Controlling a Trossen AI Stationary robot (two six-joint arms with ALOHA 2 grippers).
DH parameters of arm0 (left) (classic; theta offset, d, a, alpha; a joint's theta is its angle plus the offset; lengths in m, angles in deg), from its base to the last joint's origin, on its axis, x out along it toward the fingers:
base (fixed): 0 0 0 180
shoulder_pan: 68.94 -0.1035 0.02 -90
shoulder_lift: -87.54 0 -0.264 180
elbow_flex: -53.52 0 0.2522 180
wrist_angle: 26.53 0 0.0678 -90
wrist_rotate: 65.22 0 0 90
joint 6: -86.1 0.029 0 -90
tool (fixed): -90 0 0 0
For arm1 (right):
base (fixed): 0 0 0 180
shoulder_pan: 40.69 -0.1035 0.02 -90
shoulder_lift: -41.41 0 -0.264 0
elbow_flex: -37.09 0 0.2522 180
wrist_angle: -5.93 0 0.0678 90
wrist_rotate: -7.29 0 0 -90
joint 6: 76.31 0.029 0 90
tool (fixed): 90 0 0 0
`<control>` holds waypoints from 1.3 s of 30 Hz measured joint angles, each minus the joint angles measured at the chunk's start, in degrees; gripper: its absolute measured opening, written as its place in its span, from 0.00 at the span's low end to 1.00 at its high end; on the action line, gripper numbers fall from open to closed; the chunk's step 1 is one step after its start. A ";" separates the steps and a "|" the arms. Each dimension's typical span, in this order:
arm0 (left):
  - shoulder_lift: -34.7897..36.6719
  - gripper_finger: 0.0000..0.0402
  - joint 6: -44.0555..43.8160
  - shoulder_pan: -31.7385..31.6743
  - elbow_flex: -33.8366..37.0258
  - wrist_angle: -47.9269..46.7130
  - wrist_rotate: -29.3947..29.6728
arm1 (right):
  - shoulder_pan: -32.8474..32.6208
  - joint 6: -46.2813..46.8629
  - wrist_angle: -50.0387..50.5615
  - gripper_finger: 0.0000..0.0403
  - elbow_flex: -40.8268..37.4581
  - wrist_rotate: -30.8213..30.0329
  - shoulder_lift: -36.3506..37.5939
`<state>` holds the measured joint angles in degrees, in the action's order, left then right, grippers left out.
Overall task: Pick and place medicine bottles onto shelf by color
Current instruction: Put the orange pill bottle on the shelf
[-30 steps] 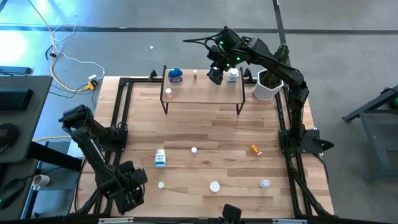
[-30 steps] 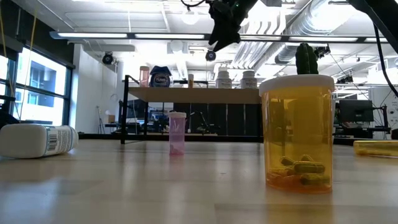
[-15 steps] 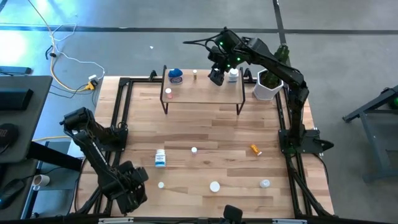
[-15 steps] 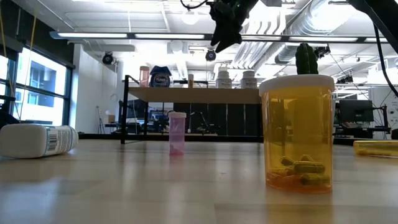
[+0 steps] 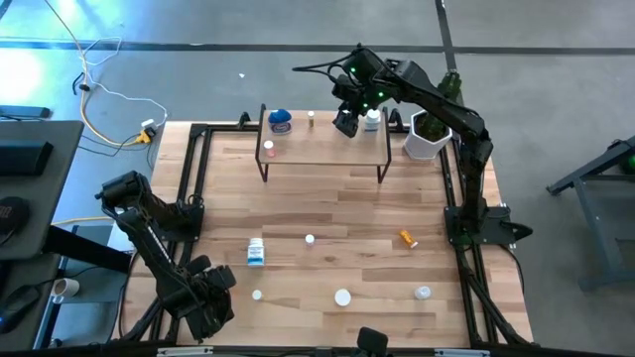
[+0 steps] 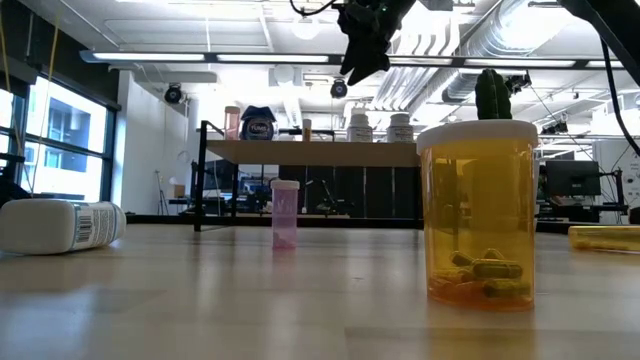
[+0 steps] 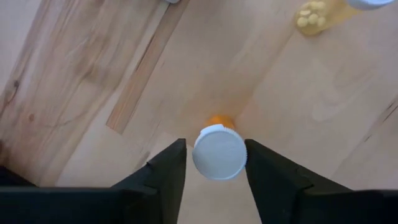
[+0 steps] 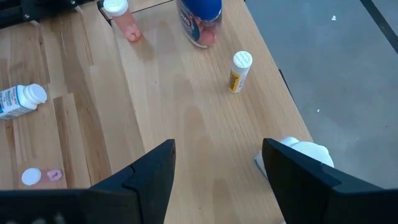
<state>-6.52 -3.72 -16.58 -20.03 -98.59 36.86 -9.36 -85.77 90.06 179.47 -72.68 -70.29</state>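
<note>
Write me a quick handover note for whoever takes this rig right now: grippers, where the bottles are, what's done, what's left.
Left gripper: low at the table's near-left, fingers either side of an upright orange bottle, white cap.
Right gripper: open, empty, above the shelf.
Done: blue-lidded jar, pinkish vial, small yellow vial and white bottles are on the shelf.
Left: white blue-labelled bottle, lying orange bottle and several small ones remain on the table.

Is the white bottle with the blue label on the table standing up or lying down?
Lying down. The blue-labelled white bottle rests on its side on the plank tabletop; the low view shows it flat too.
</note>
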 joint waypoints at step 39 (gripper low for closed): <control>16.96 0.28 0.28 -5.89 0.02 0.14 -0.97 | 0.00 -1.03 0.20 0.58 0.00 -0.02 0.00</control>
<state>10.44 -3.44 -22.47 -20.01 -98.45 35.89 -9.36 -86.79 90.25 179.47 -72.71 -70.29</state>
